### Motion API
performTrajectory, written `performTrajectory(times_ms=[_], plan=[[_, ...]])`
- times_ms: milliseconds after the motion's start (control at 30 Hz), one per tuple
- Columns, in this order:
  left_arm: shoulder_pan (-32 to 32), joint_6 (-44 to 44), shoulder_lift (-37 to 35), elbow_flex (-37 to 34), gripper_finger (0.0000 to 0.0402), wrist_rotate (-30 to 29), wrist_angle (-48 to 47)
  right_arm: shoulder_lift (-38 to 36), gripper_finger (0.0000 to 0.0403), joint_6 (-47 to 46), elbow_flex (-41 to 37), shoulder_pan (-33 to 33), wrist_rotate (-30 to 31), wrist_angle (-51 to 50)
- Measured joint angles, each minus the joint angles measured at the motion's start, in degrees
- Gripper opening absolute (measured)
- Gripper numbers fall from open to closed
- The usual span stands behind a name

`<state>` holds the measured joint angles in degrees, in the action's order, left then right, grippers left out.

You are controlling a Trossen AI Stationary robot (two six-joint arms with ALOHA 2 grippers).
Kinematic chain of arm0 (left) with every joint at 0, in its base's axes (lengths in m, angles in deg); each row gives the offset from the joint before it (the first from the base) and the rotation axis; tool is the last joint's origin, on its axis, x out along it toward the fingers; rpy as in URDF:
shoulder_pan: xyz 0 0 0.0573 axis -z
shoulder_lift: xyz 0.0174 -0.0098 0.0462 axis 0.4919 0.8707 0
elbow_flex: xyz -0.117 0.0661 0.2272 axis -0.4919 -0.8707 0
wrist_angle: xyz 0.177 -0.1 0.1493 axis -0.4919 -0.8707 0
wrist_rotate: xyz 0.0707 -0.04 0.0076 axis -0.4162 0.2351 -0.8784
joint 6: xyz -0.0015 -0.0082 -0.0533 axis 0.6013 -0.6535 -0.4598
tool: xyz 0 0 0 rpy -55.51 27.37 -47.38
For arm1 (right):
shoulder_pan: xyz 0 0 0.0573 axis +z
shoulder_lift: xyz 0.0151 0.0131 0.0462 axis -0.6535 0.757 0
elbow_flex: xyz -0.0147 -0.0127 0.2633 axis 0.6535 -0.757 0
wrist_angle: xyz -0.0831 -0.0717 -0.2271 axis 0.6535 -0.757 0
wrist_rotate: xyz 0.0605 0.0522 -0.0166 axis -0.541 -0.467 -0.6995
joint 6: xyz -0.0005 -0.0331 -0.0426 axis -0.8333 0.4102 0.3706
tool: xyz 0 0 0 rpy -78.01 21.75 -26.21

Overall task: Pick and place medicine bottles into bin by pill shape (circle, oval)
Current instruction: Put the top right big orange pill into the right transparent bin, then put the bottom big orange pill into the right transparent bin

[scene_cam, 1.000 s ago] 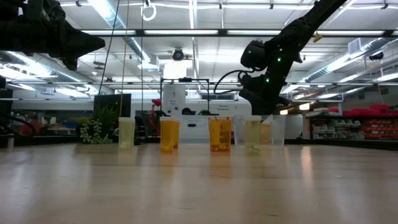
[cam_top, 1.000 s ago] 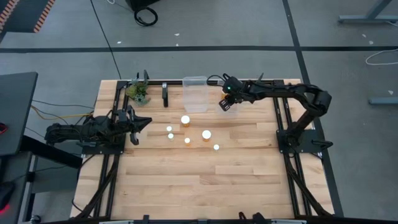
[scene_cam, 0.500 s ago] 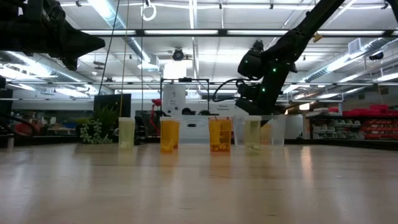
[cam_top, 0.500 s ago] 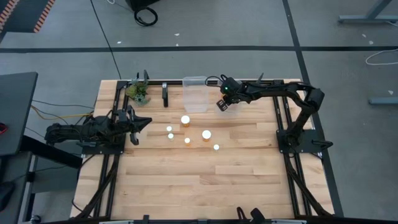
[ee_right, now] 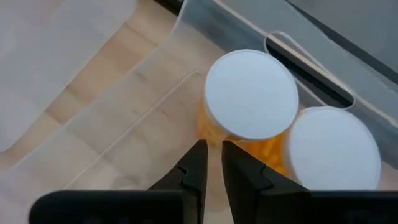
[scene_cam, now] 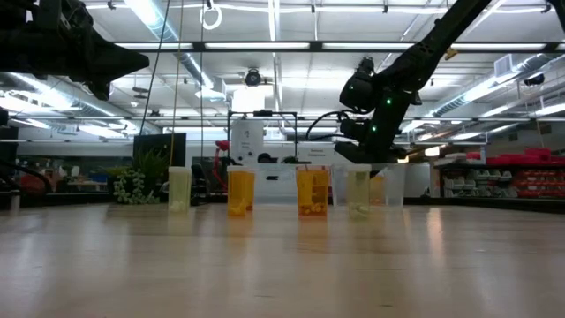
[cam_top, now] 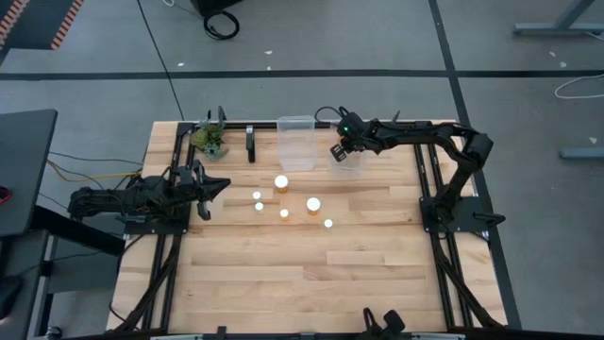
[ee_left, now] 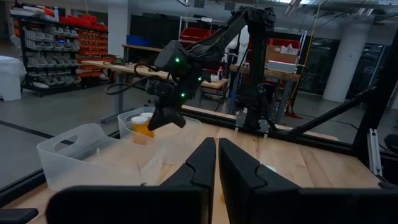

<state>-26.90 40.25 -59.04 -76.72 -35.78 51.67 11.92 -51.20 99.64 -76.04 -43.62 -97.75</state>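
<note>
High view: wooden table [cam_top: 311, 274], grey floor [cam_top: 94, 57].

Right gripper [ee_left: 166, 118] over clear bin [ee_left: 81, 152]

Setting: industrial lab/workshop. Bare grey concrete floor [cam_top: 85, 76] around wooden bench [cam_top: 302, 274]. Exposed ceiling, long strip lights [scene_cam: 291, 46]. Storage racks with red parts bins [scene_cam: 516, 181] along wall. Work tables [ee_left: 124, 65] and shelving [ee_left: 37, 56] in background. Cables [cam_top: 223, 24] on floor.
</note>
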Motion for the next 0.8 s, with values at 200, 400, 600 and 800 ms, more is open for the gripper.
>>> performTrajectory(times_ms=[200,400,600,800], plan=[[0.0,0.0,0.0,0.0,0.0034,0.0,0.0,0.0,0.0055,0.1,0.0,0.3,0.0,0.3],[0.0,0.0,0.0,0.0,0.0034,0.0,0.0,-1.9,0.0055,0.9,0.0,3.2,-0.7,0.0],[0.0,0.0,0.0,0.0,0.0028,0.0,0.0,-6.4,0.0055,0.9,0.0,6.5,-0.7,0.2],[0.0,0.0,0.0,0.0,0.0036,0.0,0.0,-7.4,0.0055,1.8,0.0,11.9,-2.9,4.3]])
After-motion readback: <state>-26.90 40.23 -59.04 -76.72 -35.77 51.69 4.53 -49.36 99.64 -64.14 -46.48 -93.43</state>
